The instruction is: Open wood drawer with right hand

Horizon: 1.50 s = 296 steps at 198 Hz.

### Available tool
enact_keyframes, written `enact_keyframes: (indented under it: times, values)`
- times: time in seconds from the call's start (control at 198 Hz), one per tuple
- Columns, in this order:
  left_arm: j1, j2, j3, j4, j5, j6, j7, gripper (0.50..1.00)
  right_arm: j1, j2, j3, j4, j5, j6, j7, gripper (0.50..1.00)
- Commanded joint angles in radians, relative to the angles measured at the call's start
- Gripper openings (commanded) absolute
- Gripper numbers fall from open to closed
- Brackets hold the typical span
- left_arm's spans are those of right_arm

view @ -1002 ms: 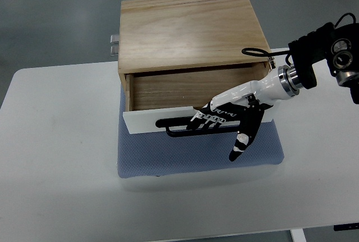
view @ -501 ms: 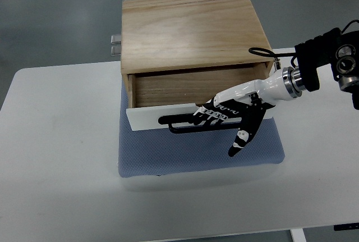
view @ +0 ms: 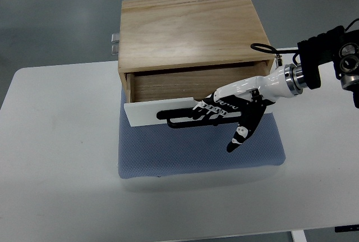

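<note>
I see one white table (view: 56, 158), and on it one blue mat (view: 185, 152) carrying one wood drawer box (view: 190, 34). Its single drawer (view: 190, 87) stands partly pulled out toward me, its white front (view: 146, 115) running left to right along the mat's far half. My right hand (view: 227, 110) has its fingers (view: 207, 110) curled around the one black handle (view: 176, 119) on that front, thumb (view: 241, 135) pointing down over the mat.
</note>
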<state>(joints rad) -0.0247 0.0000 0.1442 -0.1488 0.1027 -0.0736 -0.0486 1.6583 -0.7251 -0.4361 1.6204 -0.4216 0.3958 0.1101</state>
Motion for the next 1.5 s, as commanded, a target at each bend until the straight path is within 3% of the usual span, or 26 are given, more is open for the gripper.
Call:
enact_keyframes:
  times: [0.0,1.002,1.21,1.382,1.493]
  values:
    - [0.000,0.000,0.000,0.000,0.000,0.000,0.001,1.000,-0.023,0.003,0.030,0.001,0.001,0.003,0.000,0.932]
    - [0.000,0.000,0.000,0.000,0.000,0.000,0.000,1.000,-0.087,-0.033,0.138,-0.001,0.079,0.017,0.140,0.930]
    - [0.000,0.000,0.000,0.000,0.000,0.000,0.000,1.000,-0.164,-0.077,0.353,-0.033,0.187,0.000,0.142,0.930]
    - [0.000,0.000,0.000,0.000,0.000,0.000,0.000,1.000,-0.288,-0.108,0.583,-0.100,0.182,-0.055,0.126,0.930]
    - [0.000,0.000,0.000,0.000,0.000,0.000,0.001,1.000,-0.390,-0.097,0.786,-0.149,0.173,-0.063,0.066,0.930]
